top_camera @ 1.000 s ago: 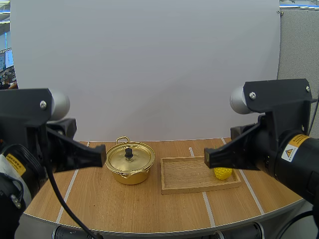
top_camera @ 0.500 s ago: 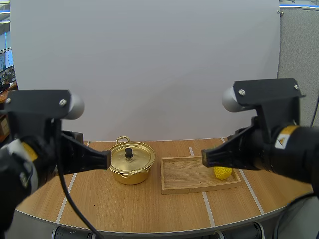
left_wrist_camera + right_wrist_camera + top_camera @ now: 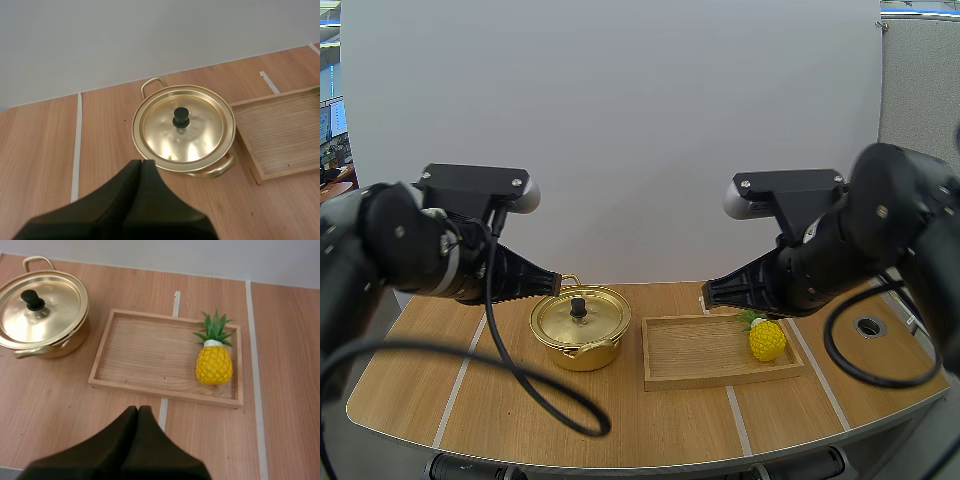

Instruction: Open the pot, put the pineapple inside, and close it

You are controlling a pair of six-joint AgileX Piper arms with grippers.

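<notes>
A gold pot (image 3: 579, 328) (image 3: 183, 131) (image 3: 42, 312) stands on the table with its lid on; the lid has a black knob (image 3: 578, 306) (image 3: 181, 118). A yellow pineapple (image 3: 766, 339) (image 3: 214, 359) with green leaves lies at the right end of a wooden tray (image 3: 690, 350) (image 3: 145, 355). My left gripper (image 3: 554, 283) (image 3: 141, 167) is shut on nothing, above the table just left of the pot. My right gripper (image 3: 708, 295) (image 3: 138, 412) is shut on nothing, raised near the tray's front edge.
White tape lines (image 3: 460, 375) run across the wooden table. A round black hole (image 3: 869, 326) sits in the tabletop at the far right. The tray's left half is bare wood, and open table lies in front of the pot and tray.
Both arms have swung forward and away from the camera, bringing their grippers out over the table toward the pot and the tray. The pineapple is now uncovered. Pot, tray and pineapple have not moved.
</notes>
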